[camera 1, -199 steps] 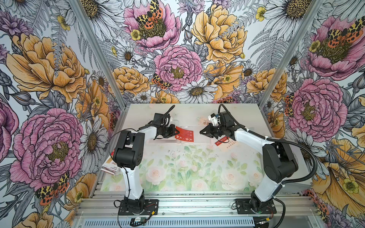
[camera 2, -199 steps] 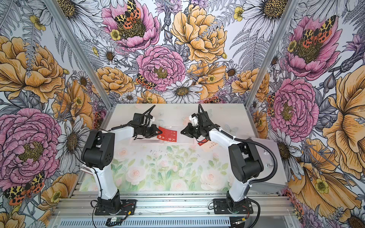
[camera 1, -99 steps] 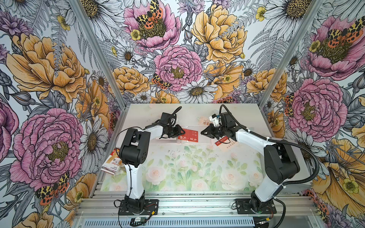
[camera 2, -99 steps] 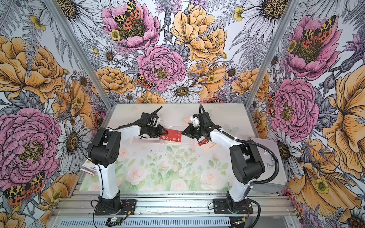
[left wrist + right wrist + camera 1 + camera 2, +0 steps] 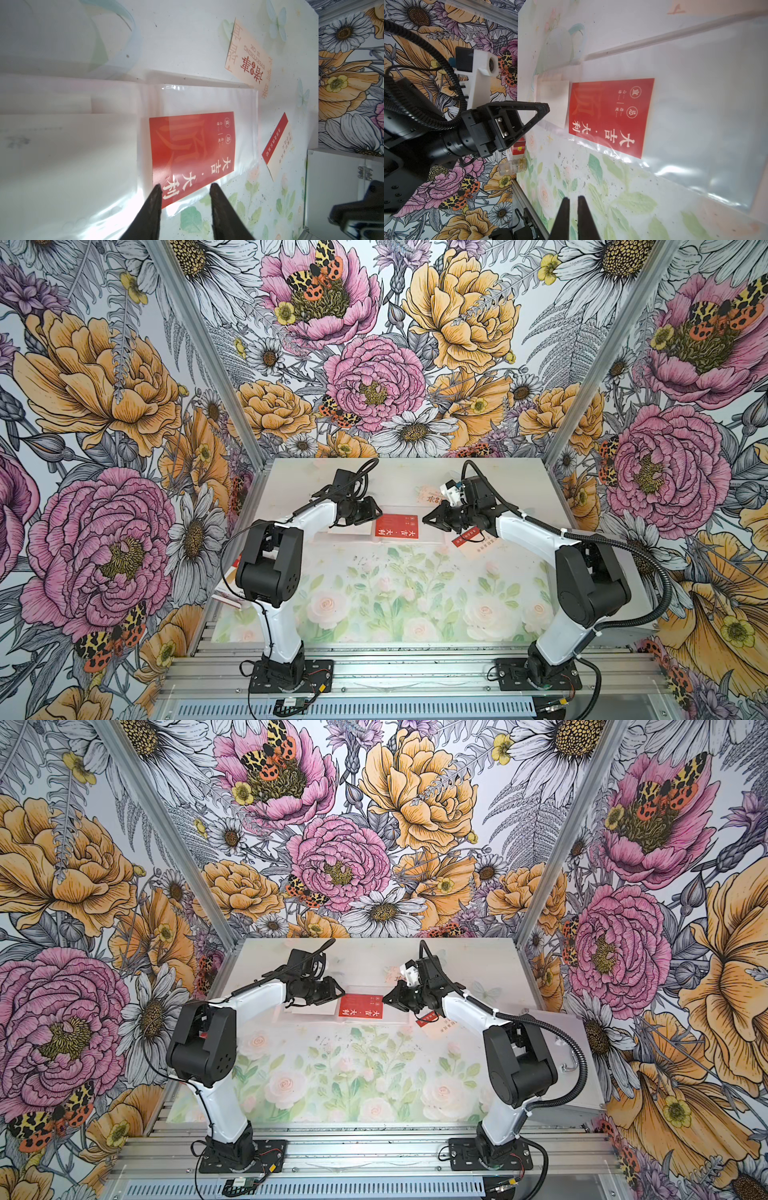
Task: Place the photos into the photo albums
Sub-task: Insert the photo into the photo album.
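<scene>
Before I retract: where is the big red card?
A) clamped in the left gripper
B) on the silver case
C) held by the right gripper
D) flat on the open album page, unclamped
D: the red card lies flat on the album page; left gripper open at its edge, right gripper shut, empty.

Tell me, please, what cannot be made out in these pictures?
- Cream photo: top views, partly hidden by the right arm.
- Red-and-cream photo: top views, partly under that arm.
- Box: top views, mostly behind the left arm.
- Album: left wrist view, near pages blurred and washed out.
</scene>
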Controlling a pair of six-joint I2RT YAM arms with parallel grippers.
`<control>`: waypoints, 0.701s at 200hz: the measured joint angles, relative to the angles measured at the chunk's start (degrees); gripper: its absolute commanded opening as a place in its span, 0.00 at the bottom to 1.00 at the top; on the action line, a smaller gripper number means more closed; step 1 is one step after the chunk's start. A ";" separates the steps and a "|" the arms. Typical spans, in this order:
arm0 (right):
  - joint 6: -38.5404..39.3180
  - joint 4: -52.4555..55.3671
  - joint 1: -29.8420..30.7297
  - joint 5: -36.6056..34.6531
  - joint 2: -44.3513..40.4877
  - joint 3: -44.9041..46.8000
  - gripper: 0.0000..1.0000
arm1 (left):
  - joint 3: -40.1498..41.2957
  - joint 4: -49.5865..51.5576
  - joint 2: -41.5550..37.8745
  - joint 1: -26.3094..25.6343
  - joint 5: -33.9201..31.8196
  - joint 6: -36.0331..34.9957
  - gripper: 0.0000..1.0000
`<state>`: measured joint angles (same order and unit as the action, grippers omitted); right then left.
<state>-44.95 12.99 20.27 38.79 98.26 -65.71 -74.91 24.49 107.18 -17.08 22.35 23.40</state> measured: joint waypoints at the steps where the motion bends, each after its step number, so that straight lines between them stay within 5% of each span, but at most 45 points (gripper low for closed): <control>1: 0.00 0.00 0.00 0.00 0.00 0.00 0.11 | 0.00 0.00 -0.02 0.00 -0.04 -0.04 0.29; 67: 0.00 0.00 0.00 0.00 0.00 0.00 0.11 | -0.17 4.22 0.26 0.04 -6.10 0.20 0.00; 140: 0.00 0.02 -0.02 -0.07 0.00 1.03 0.11 | -4.68 7.04 7.74 -1.53 -9.55 -0.96 0.00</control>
<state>-44.95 13.02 20.25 38.72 98.26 -64.69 -79.59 31.53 114.91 -18.61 12.80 22.44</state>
